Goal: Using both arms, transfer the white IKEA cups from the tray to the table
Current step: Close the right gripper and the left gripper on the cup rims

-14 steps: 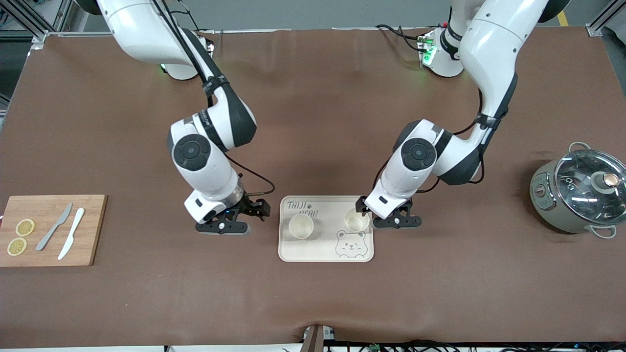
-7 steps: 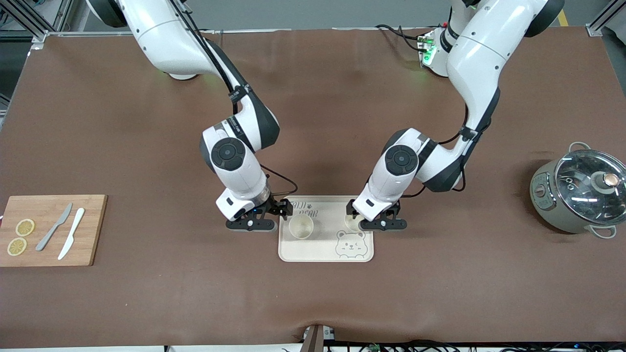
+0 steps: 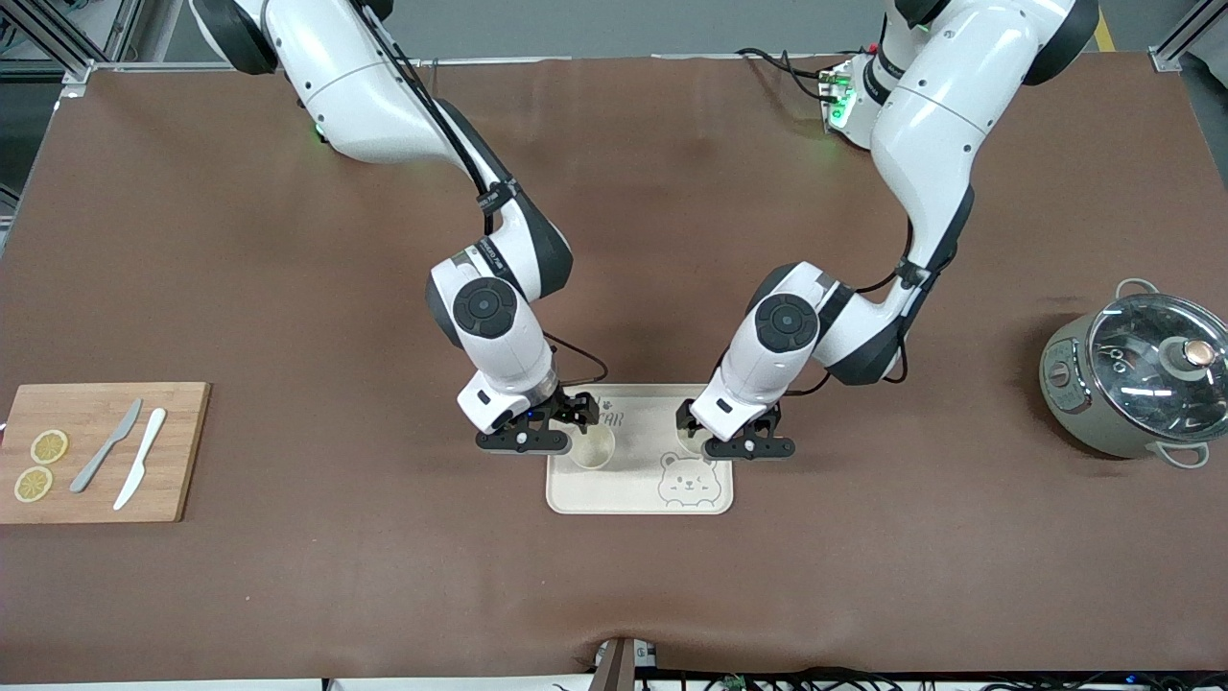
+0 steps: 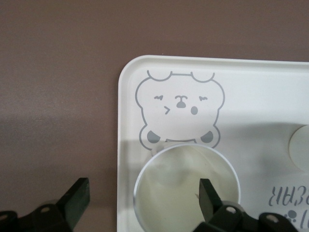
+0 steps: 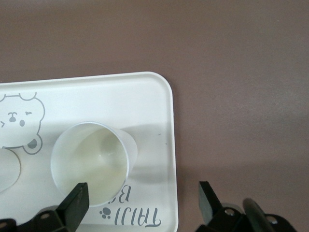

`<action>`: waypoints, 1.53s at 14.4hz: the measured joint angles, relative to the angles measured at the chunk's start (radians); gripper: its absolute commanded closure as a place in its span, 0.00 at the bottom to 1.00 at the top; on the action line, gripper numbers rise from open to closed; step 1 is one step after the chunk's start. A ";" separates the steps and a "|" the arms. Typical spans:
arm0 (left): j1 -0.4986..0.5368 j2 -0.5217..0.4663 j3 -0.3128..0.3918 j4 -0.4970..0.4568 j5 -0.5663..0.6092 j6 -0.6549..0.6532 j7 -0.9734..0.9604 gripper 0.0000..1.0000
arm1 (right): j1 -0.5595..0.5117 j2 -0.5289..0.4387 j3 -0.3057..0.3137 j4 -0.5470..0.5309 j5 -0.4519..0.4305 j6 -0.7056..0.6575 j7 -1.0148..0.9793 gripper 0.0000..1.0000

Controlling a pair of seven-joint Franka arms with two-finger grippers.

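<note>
Both cups upright on the tray, mid-worktop toward the camera edge.

Your left gripper and right gripper hang released, each straddling one rim: left cup, right cup. Wrist views show what the front view's tray hides: one finger above each cup.

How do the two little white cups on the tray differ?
The cup by the lettering sits toward the right arm's end of the tray, under the right gripper; the cup by the bear drawing sits toward the left arm's end, under the left gripper. Both are plain, upright and empty, with open jaws above.
</note>
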 measured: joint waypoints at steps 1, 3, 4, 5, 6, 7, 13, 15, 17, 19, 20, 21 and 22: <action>0.000 0.003 0.000 0.000 0.009 0.001 0.000 0.99 | 0.000 0.004 0.000 0.005 -0.001 0.001 0.003 0.00; 0.000 0.013 0.002 0.004 0.016 0.025 -0.054 1.00 | 0.000 0.012 -0.002 0.008 -0.002 0.016 0.004 0.00; 0.000 0.019 0.006 0.008 0.034 0.041 -0.079 1.00 | 0.000 0.016 -0.002 0.010 -0.002 0.020 0.004 0.00; 0.001 0.023 0.009 0.011 0.056 0.053 -0.096 1.00 | 0.000 0.020 -0.003 0.014 -0.002 0.022 0.004 0.00; 0.001 0.027 0.011 0.013 0.069 0.057 -0.104 1.00 | 0.000 0.027 -0.003 0.022 -0.002 0.022 0.004 0.00; 0.001 0.028 0.011 0.015 0.072 0.058 -0.106 1.00 | 0.000 0.036 -0.003 0.030 -0.002 0.022 0.004 0.00; 0.002 0.028 0.012 0.022 0.072 0.060 -0.108 1.00 | 0.001 0.075 -0.004 0.055 -0.004 0.039 0.005 0.00; 0.004 0.028 0.013 0.023 0.072 0.060 -0.108 1.00 | 0.007 0.088 -0.004 0.056 -0.004 0.062 0.005 0.00; 0.008 0.023 0.013 0.025 0.072 0.047 -0.109 1.00 | 0.012 0.103 -0.004 0.056 -0.004 0.084 0.005 0.00; 0.008 0.008 0.012 0.030 0.072 -0.013 -0.109 1.00 | 0.014 0.114 -0.004 0.058 -0.004 0.098 0.005 0.00; 0.008 -0.008 0.009 0.032 0.072 -0.058 -0.109 1.00 | 0.014 0.117 -0.004 0.058 -0.004 0.101 0.005 0.00; 0.008 -0.029 0.005 0.031 0.072 -0.111 -0.109 1.00 | 0.014 0.117 -0.004 0.059 -0.004 0.101 0.005 0.00; 0.008 -0.059 0.001 0.021 0.072 -0.160 -0.110 1.00 | 0.014 0.117 -0.004 0.060 -0.004 0.101 0.005 0.07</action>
